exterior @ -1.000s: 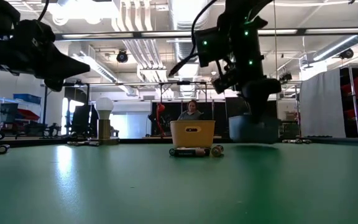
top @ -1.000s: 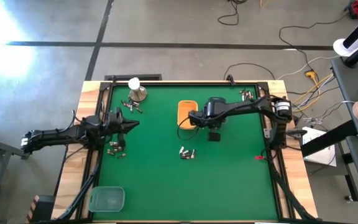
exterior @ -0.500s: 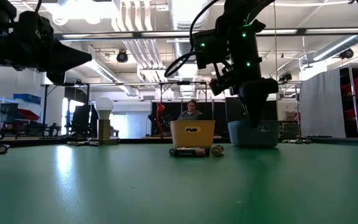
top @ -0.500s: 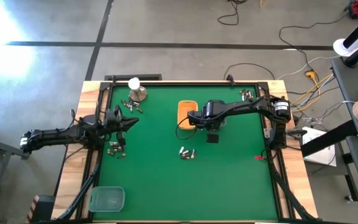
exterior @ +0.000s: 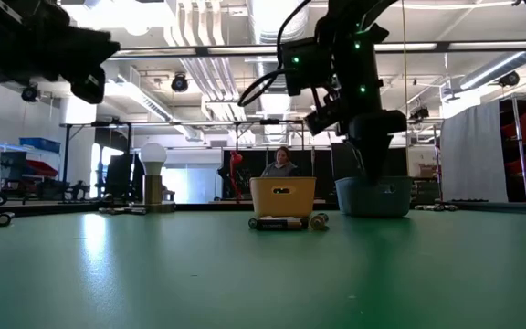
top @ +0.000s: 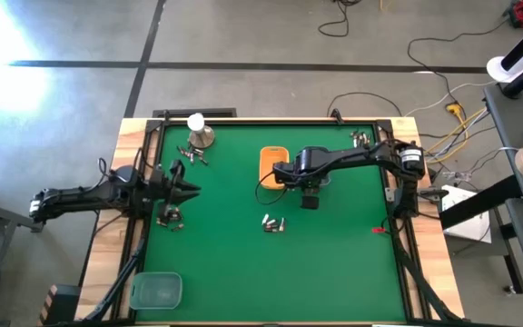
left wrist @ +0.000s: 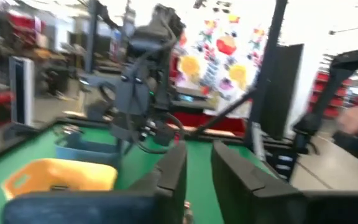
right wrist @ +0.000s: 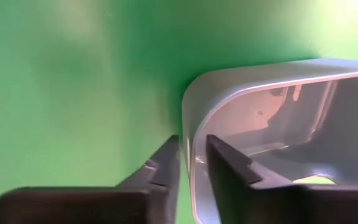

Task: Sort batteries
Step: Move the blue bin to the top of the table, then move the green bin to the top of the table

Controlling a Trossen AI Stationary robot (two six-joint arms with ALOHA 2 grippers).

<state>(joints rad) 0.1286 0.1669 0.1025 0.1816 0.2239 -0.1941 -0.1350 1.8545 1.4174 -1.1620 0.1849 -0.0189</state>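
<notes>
1. Right gripper (top: 309,188) over the middle of the green table (top: 334,263), pointing down onto the small grey-blue plastic tray (top: 310,201); in the right wrist view, fingers parted only a crack, one either side of the tray's wall (right wrist: 194,155), with a sliver of slack; judged a loosened hold, not a clamp.
2. Left gripper (top: 189,189) near the table's left edge, fingers (left wrist: 173,168) a narrow slit apart; nothing between them.
3. Batteries as small silvery and dark cylinders in four groups: a middle group (top: 273,223); a left group (top: 169,218); a group (top: 193,154) beside the round metal dome with a white ball (top: 198,127); a far right-corner group (top: 361,138).
4. Orange plastic tray (top: 273,162) just beside the right gripper, away from the middle group; clear lidded container (top: 157,291) at the near left corner.
5. Key relation: middle group near the grey-blue tray, off toward the left arm's side and the container's edge of the table; long axes in mixed directions, some seen side-on in the low view (exterior: 281,221); right arm clearly the nearer to it; left group just beside the left gripper, so better suited to that arm.
6. Against a second ago: grey-blue tray now set flat on the table, then apparently just clear of it; both grippers then fully closed, now cracked open; left gripper drawn back a little toward its own side.
</notes>
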